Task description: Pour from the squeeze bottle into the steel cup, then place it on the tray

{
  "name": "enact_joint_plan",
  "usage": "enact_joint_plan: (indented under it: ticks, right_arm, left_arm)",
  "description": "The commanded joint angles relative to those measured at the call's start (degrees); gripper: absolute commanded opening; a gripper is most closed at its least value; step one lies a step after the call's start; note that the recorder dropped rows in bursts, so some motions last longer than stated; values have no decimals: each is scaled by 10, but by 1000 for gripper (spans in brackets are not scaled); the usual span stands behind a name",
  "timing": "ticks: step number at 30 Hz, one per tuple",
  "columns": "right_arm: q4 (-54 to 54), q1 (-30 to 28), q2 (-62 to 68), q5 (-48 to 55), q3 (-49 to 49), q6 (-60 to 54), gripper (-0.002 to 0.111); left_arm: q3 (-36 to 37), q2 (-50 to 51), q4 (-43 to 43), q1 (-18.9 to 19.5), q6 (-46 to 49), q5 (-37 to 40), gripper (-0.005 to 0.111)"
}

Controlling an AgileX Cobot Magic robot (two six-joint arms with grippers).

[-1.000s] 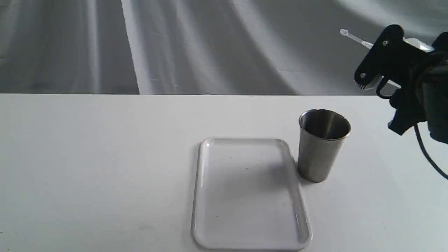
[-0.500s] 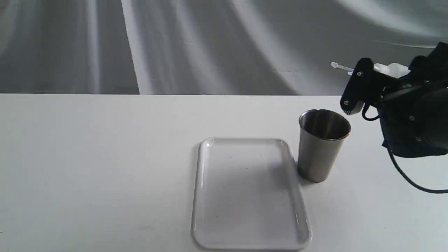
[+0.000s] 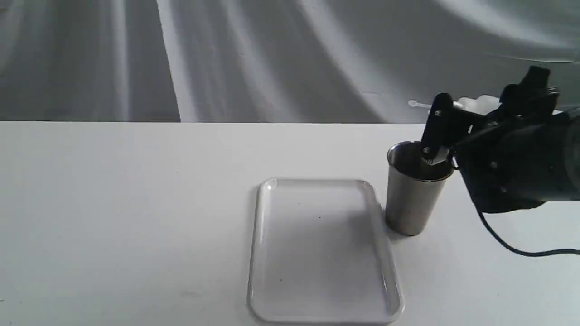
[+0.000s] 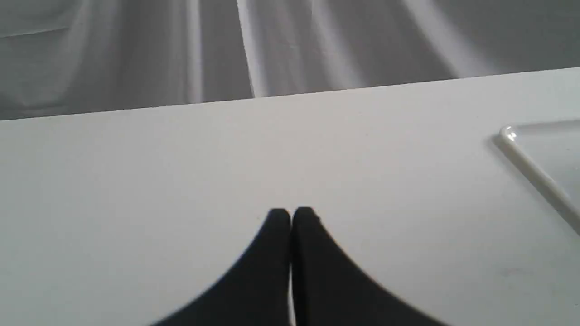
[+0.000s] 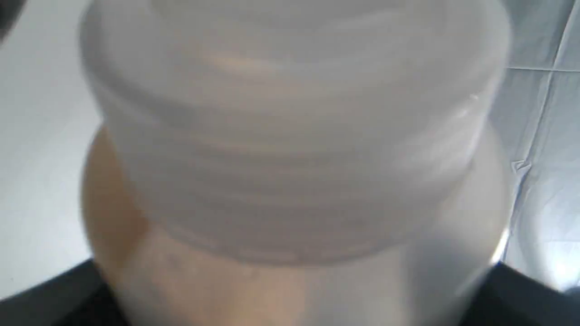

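The steel cup (image 3: pixel 412 203) stands upright just right of the white tray (image 3: pixel 317 253), which holds nothing. My right gripper (image 3: pixel 442 136) is shut on the squeeze bottle (image 3: pixel 480 105), which lies roughly level above the cup's rim. Its thin tip (image 3: pixel 417 104) points left, past the cup's mouth. One black finger overlaps the cup's opening. In the right wrist view the translucent bottle (image 5: pixel 294 158) fills the picture, amber liquid showing low on its body, dark fingers (image 5: pixel 50 290) at the corners. My left gripper (image 4: pixel 291 217) is shut on nothing above bare table.
A grey draped cloth (image 3: pixel 226 59) hangs behind the white table (image 3: pixel 113 203). The tray's corner (image 4: pixel 530 158) shows in the left wrist view. A black cable (image 3: pixel 512 246) trails from the right arm onto the table.
My right gripper has come down and to the left with the bottle. The bottle has tilted a little, from nozzle slightly raised to about level, and the finger now overlaps the cup's mouth.
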Motion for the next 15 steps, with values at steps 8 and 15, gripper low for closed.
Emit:
enact_joint_plan:
  ticks: [8, 15]
  right_arm:
    - [-22, 12, -3, 37, -4, -62, 34]
    - [-22, 12, -3, 51, -4, -61, 34]
  left_arm:
    - [3, -1, 0, 1, -1, -4, 0]
    - [3, -1, 0, 1, -3, -4, 0]
